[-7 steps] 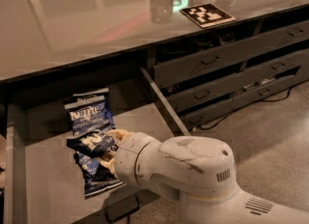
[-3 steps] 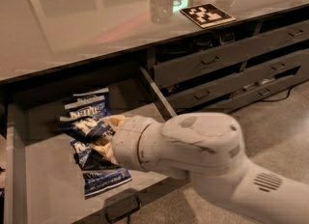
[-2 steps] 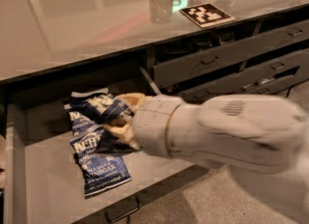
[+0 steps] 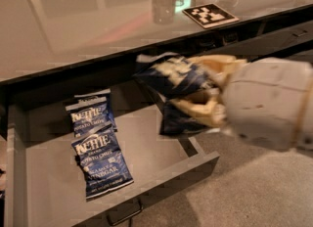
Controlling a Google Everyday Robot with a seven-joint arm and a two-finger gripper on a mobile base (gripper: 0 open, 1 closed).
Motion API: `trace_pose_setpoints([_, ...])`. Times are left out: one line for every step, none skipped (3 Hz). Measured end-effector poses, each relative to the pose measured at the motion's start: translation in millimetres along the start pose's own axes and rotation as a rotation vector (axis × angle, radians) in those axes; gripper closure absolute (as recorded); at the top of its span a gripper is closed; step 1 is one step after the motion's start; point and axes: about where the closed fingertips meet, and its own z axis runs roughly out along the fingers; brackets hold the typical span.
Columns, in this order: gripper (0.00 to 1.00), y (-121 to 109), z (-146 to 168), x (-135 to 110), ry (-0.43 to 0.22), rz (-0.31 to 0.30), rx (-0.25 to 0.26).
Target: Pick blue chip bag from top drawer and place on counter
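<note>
Gripper [image 4: 211, 90] clamped on blue chip bag [image 4: 171, 80], held above the right end of top drawer [image 4: 195, 165], close by the front edge of counter [image 4: 73, 30], the nearest obstacle. Drawer floor bare on the right. On the left lie three Kettle bags, two overlapping rear bags [image 4: 90, 115] and front bag [image 4: 102, 161]. Counter: marker tag [image 4: 210, 14] just right of middle and clear glass [image 4: 163, 6] near middle; left open.
</note>
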Motion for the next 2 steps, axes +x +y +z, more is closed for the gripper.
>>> trace_pose_setpoints([1.0,-22.5,-50.4,0.1,-0.008,0.026,0.07])
trace_pose_setpoints([1.0,-22.4,-50.8,-0.7,-0.008,-0.022,0.069])
